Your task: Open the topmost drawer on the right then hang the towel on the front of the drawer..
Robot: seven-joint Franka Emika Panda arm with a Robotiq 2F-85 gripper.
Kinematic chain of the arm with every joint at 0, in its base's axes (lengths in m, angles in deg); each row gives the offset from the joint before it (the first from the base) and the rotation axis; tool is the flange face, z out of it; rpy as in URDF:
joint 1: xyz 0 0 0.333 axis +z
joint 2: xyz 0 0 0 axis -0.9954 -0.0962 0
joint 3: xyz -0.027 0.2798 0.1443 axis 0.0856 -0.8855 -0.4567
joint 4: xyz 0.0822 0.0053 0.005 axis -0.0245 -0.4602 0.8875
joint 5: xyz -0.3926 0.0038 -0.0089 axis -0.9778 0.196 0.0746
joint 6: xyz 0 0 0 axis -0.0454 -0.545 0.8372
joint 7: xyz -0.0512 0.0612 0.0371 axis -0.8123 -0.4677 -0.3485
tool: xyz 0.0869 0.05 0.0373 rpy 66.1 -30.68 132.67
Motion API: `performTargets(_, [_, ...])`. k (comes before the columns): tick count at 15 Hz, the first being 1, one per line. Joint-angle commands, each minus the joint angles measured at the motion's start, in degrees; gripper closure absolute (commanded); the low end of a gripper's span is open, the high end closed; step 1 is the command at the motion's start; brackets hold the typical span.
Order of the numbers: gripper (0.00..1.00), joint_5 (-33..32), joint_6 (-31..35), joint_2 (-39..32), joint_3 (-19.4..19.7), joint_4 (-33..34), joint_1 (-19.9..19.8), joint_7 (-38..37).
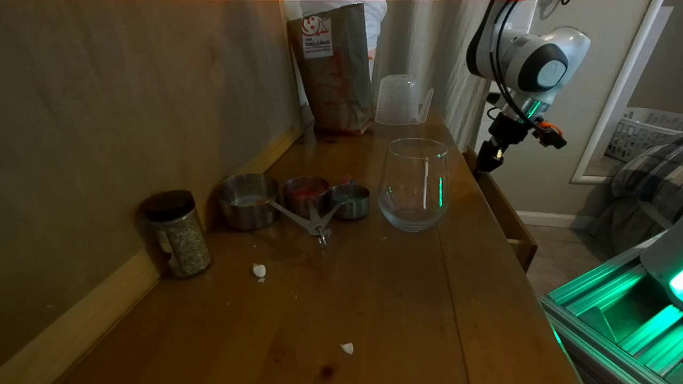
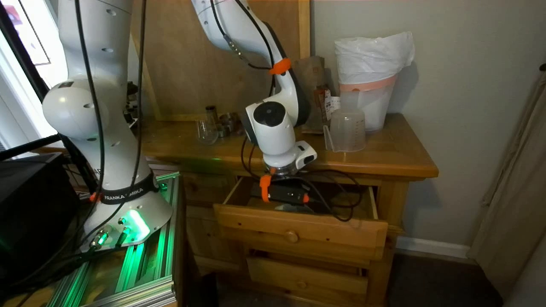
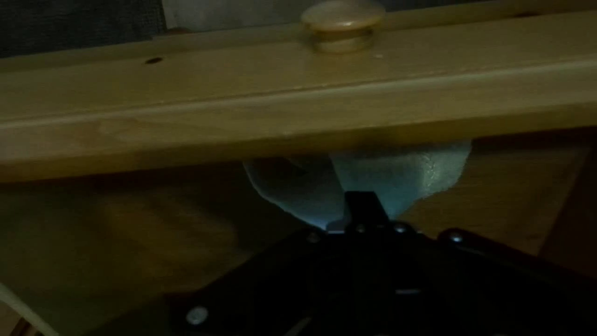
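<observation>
The topmost drawer [image 2: 256, 221] of mid-brown wood stands pulled out, and its side shows in an exterior view [image 1: 507, 218]. Its front with a round knob [image 3: 343, 21] crosses the upper wrist view. A pale grey-blue towel [image 3: 401, 172] lies in the drawer behind the front; a small part shows in an exterior view [image 2: 294, 208]. My gripper [image 3: 361, 212] points down into the drawer with its fingers together, and the towel narrows to a point at them. It appears shut on the towel; the pinch itself is dark. The gripper also shows in an exterior view [image 1: 488, 160].
A lower drawer [image 2: 307, 277] is also partly open. On the countertop [image 1: 373, 298] stand a clear glass [image 1: 413, 186], metal measuring cups [image 1: 249, 202], a jar [image 1: 179, 234], a plastic pitcher [image 1: 397, 101] and a paper bag [image 1: 333, 80]. Cables [image 2: 341, 192] hang over the drawer.
</observation>
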Motion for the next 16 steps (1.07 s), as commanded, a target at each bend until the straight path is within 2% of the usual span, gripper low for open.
performTargets(1, [0.98, -8.46, 0.56, 8.9, 2.12, -6.91, 1.37, -7.83])
performTargets(5, [0.98, -15.98, 0.41, 15.98, 3.88, -10.64, 1.47, -15.73])
performTargets(9, [0.98, -19.65, 0.66, 22.72, 4.7, -12.66, 1.03, -23.06])
performTargets(16, [0.98, -23.67, 6.66, 32.75, 3.53, -16.52, 0.05, -35.68])
